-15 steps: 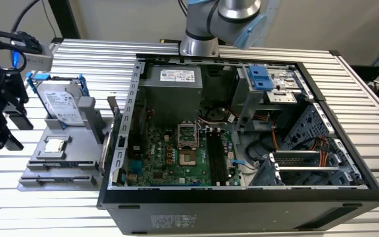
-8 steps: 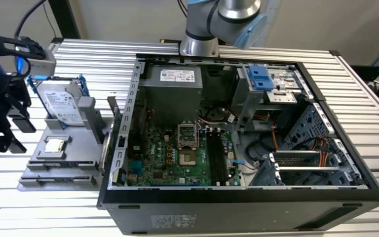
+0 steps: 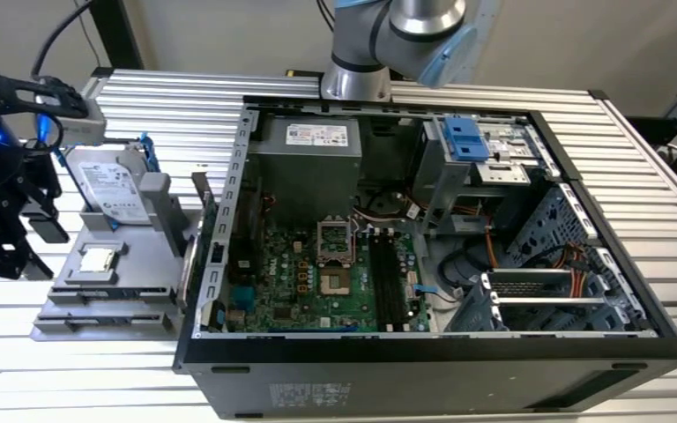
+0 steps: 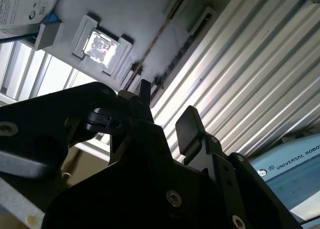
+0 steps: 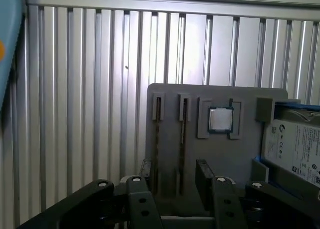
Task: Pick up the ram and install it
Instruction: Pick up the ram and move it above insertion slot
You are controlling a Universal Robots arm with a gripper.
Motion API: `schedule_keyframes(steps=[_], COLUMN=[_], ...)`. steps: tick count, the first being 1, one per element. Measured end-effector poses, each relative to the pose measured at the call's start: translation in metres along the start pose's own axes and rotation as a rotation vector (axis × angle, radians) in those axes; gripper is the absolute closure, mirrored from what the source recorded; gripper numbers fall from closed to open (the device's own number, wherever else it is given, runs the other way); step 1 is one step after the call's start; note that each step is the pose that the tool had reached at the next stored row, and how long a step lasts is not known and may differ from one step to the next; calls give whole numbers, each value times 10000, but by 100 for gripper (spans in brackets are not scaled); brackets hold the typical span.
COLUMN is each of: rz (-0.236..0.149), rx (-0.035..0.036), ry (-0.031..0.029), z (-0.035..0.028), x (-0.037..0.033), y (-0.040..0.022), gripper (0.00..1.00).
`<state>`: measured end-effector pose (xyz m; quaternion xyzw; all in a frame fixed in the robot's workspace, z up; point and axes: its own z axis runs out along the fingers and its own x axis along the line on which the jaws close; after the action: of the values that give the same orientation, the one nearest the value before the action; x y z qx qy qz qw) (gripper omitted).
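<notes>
Two ram sticks stand on edge in the grey holder — just ahead of my hand, its fingers spread wide, gripping nothing.

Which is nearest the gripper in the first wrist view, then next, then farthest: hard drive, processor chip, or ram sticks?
1. Ram sticks: standing in the holder, straight ahead of the gripper.
2. Processor chip: in the holder, beside the ram sticks.
3. Hard drive: beyond the chip.
</notes>
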<state>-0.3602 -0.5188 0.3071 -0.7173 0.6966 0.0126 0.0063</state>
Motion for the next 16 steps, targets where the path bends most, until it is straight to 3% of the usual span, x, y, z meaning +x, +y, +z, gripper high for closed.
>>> schedule_keyframes(steps=[16], rz=[0], rx=[0], ry=[0], z=[247], x=[10], y=[-2], gripper=[0])
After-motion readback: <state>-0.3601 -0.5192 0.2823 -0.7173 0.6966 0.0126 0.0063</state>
